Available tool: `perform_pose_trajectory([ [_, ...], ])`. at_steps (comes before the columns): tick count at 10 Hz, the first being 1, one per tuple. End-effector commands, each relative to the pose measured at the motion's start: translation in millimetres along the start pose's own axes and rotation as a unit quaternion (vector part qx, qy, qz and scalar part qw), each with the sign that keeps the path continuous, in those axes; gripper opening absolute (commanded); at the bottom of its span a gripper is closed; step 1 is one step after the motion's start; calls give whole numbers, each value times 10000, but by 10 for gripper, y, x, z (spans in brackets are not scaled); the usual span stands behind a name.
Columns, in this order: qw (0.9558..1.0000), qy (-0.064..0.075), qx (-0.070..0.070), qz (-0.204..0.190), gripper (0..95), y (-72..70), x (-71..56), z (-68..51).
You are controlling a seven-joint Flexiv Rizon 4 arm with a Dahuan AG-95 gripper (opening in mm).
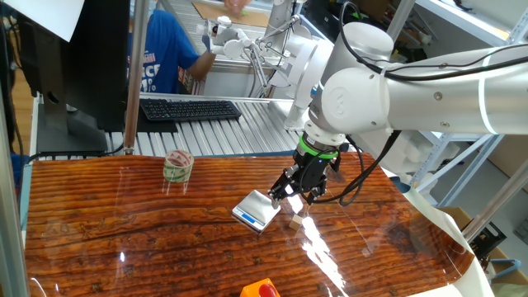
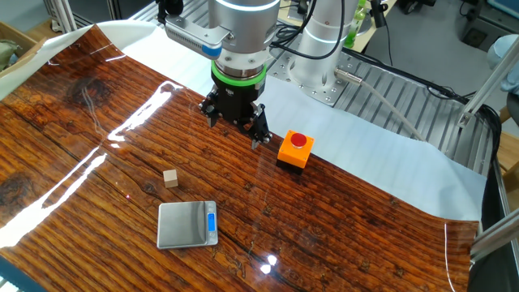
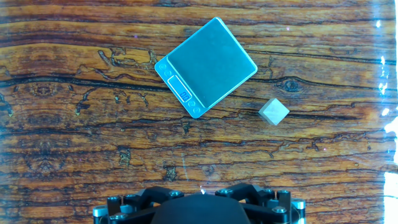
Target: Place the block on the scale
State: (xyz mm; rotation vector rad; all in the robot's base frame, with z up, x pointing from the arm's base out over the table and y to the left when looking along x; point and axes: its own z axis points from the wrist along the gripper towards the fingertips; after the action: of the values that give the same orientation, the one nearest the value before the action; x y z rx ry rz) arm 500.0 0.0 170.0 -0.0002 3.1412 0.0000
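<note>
Closest to the hand camera was the black base of the end effector [image 3: 198, 208] and its fingers, poking in along the bottom edge, with the fingertips at either side. The block [image 3: 273, 111] sat bare on the bench [image 3: 74, 124], just beside the scale [image 3: 208, 62] and not touching it (off the corner away from the blue display strip). It was a cube, so no long axis to line up with, though its faces sat turned at an angle to the wood grain.

From the other fixed view, the end effector [image 2: 237, 128] hung over the wood well apart from the block [image 2: 170, 178], holding nothing, with the fingers looking spread a bit. I'd guess the next move had to carry it out toward the block and down.

One fixed view was the awkward one: the arm covered part of the scale [image 1: 256, 209], though the block [image 1: 294, 221] was in plain view.
</note>
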Motion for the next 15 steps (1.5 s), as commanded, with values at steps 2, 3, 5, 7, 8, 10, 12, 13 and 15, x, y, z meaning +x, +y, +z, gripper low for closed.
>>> perform_pose_trajectory([
  [2,9733,160,-170,2282,0,0,0,0],
  [3,9734,165,-187,2277,0,0,0,0],
  [5,9732,180,-220,2281,0,0,0,0],
  [7,9734,180,-221,2274,0,0,0,0],
  [8,9734,180,-221,2274,0,0,0,0],
  [10,9734,178,-218,2274,0,1,1,0],
  [12,9735,176,-216,2270,0,1,1,-1],
  [13,9737,175,-214,2262,0,2,1,-2],
  [15,9744,177,-217,2232,0,4,2,-5],
])
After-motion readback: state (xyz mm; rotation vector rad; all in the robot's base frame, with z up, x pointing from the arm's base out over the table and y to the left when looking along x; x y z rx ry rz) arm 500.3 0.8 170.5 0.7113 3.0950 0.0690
